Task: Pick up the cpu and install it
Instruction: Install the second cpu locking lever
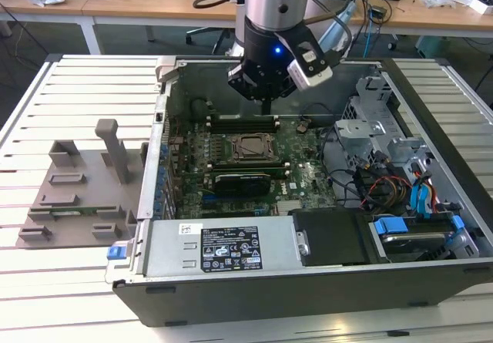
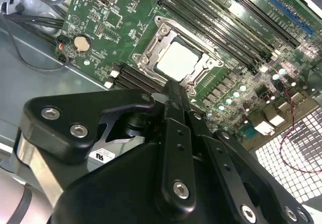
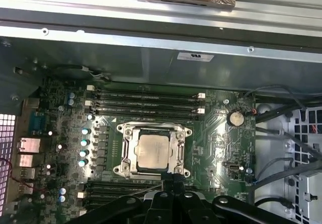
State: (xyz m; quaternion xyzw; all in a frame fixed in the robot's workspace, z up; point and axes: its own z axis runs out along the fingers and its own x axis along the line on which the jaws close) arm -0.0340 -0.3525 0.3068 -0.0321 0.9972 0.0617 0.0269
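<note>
The cpu (image 3: 152,151) lies seated in the socket frame (image 3: 128,151), just past the closed, empty jaws. The gripper (image 2: 173,90) hangs above the motherboard (image 1: 304,169).

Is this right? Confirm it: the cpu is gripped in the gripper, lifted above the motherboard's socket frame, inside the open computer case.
Not quite. The cpu is not in the gripper; both wrist views show it lying flat inside the socket frame on the motherboard, with the fingers closed together just beside it. The rest holds: this is inside the open computer case.

the cpu (image 3: 152,151) lies in its socket frame (image 3: 127,151) on the motherboard (image 3: 216,148); memory slots (image 3: 146,103) flank it
</note>
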